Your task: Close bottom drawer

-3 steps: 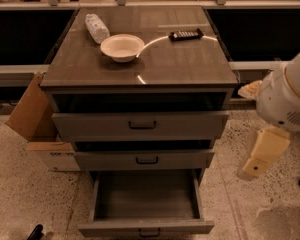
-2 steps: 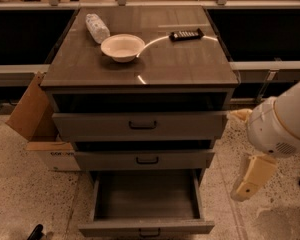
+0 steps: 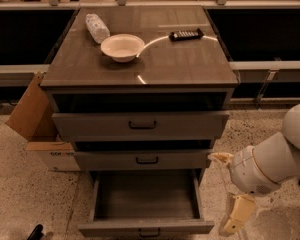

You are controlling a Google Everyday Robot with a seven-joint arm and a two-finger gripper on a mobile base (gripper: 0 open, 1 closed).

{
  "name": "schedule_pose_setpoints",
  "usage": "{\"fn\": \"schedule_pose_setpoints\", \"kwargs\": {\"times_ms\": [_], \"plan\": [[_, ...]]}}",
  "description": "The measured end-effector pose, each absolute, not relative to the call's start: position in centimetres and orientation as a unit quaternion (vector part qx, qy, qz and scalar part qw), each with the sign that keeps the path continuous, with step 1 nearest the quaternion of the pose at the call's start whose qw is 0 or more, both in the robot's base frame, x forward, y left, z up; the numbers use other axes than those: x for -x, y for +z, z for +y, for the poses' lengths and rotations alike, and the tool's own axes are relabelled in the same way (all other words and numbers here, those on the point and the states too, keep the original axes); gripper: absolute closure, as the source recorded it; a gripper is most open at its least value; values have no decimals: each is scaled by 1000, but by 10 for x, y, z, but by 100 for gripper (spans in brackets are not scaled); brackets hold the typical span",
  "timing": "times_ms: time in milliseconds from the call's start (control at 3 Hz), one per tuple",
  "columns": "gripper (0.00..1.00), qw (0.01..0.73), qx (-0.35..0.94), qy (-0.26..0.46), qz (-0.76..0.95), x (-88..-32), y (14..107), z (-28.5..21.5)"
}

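The bottom drawer [image 3: 146,228] is the lowest of three grey drawers and stands pulled far out, showing its plain grey box with nothing in it. Its slim front has a small dark handle [image 3: 149,232] at the frame's lower edge. The middle drawer [image 3: 146,160] and top drawer [image 3: 140,125] are each out slightly. My gripper [image 3: 236,215] hangs from the white arm [image 3: 270,166] at the lower right. It is just right of the open drawer's front corner and does not touch it.
The cabinet top [image 3: 190,59] carries a white bowl [image 3: 122,46], a lying plastic bottle [image 3: 97,27] and a dark wrapped bar. An open cardboard box [image 3: 35,121] stands on the speckled floor left of the cabinet. Dark shelving runs behind.
My arm and gripper have moved left and down, from beside the middle drawer towards the right front corner of the open bottom drawer. The drawers have not moved.
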State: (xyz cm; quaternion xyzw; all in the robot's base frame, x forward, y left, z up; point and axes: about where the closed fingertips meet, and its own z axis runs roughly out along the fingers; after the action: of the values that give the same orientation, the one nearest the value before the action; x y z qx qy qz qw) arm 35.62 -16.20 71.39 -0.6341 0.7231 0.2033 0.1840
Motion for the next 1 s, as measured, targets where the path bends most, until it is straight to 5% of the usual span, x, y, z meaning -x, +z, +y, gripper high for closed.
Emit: {"fn": "schedule_pose_setpoints", "kwargs": {"times_ms": [1000], "plan": [[0, 152, 643, 227, 716, -348, 607, -177]]}}
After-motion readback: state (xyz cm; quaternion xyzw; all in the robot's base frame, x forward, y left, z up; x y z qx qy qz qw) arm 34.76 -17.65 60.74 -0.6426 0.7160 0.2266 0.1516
